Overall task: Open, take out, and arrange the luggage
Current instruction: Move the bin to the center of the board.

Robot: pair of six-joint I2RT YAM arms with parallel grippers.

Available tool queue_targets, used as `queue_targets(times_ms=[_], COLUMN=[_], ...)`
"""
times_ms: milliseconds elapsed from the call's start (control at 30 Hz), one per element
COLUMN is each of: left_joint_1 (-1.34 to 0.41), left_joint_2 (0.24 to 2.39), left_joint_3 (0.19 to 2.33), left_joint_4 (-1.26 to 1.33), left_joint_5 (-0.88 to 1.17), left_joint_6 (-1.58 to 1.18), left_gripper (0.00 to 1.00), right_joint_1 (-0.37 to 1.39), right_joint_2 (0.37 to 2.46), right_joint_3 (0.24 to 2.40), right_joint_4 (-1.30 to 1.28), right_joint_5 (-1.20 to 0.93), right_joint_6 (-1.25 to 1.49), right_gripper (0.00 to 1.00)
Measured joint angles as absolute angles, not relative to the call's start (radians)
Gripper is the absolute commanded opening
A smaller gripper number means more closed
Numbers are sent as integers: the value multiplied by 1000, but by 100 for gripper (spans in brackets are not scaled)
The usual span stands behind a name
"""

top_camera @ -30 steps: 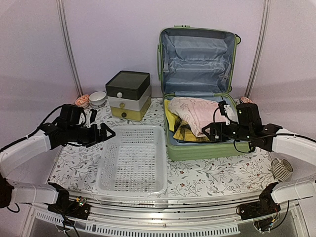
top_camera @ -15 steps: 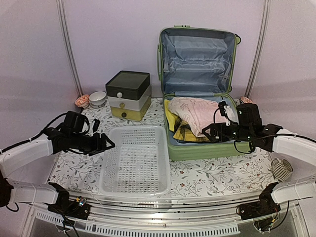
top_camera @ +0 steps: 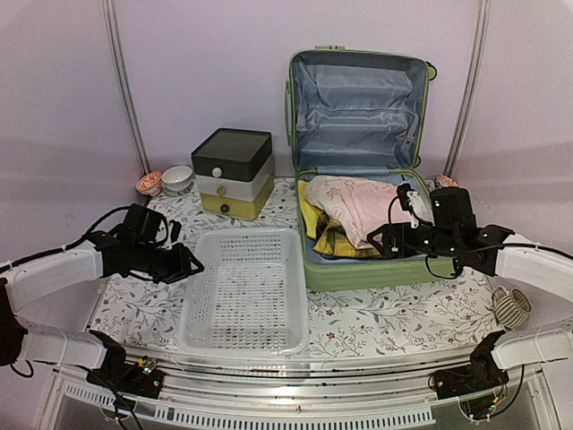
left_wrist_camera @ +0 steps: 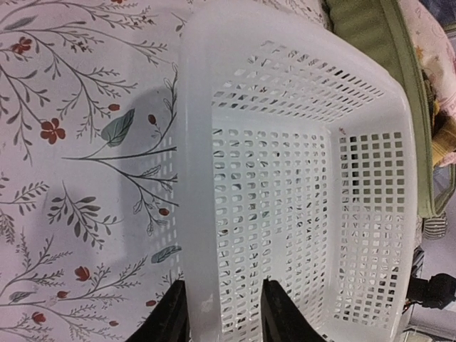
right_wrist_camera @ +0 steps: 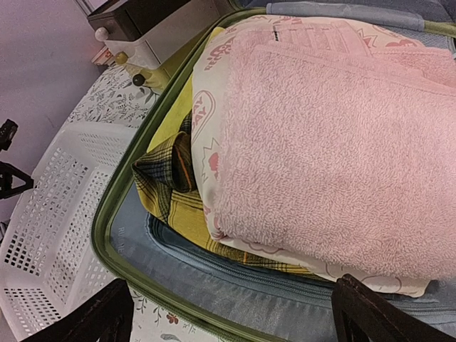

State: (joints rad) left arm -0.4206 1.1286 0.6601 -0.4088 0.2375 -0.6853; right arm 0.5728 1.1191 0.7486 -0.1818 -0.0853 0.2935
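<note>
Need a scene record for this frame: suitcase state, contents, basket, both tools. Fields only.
luggage: light-green, lid open and upright, lower half packed
contents: pink towel on top, yellow plaid garment beneath
white mesh basket: nothing inside, left of the luggage
left tool: fingers astride the basket's rim; grip unclear
right tool: open, over the towel, holding nothing

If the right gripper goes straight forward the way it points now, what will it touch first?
Most likely the folded pink towel lying on top inside the open luggage; the depth is unclear.
</note>
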Motion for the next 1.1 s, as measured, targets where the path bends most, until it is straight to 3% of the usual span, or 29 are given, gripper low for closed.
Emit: queue_targets(times_ms=[300,433,967,1100], left_joint_1=[-433,-434,-366,-350], left_joint_2=[1138,1142,1214,1259], left_joint_3=[660,661,702,723], left_joint_4=[-424,-417,-374,-337], left_joint_5=[191,164,75,76], left_joint_6=[-692,-702,-730,-731], left_gripper=[11,5,7,17], right_joint_1=[573,573,573,573], right_joint_2=[1107,1092,1063,1054], right_joint_3=[749,749,749,748], right_joint_4=[-186,-188,-218,-226], right_joint_5=[-84,-84,-81,-81], right_joint_6=[291,291,291,291], right_gripper=[99,99,99,99])
